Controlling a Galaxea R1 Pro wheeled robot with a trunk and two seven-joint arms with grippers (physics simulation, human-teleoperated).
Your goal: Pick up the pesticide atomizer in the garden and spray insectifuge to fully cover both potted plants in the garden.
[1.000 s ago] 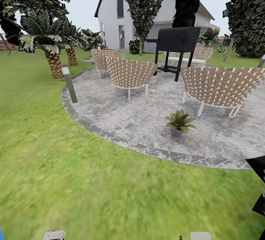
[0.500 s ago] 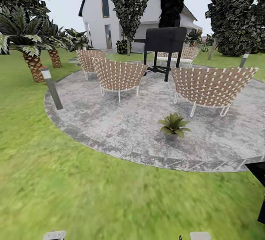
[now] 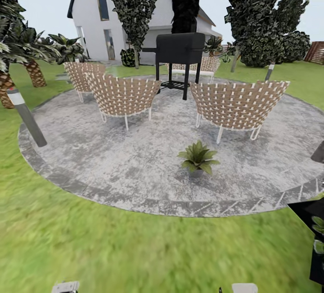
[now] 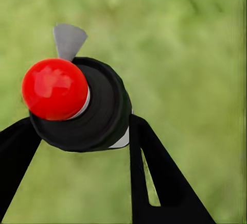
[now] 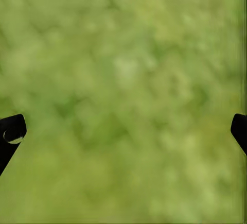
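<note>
Showing atomizer [image 4: 77,105] between left gripper [image 4: 77,147] fingers, head view potted plant [image 3: 197,158].

Right gripper [image 5: 123,131] fingers [image 5: 11,131] spread wide at frame edges; blurred green lawn [image 5: 123,80] between, nothing held

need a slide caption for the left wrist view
Left gripper shut on the pesticide atomizer, red cap toward the camera, above blurred green lawn.

Ahead of me a round grey stone patio [image 3: 112,162] sits in green lawn [image 3: 112,248]. Woven chairs [image 3: 123,95] ring a black grill [image 3: 180,48] at twelve o'clock, a white house [image 3: 90,19] behind.
</note>
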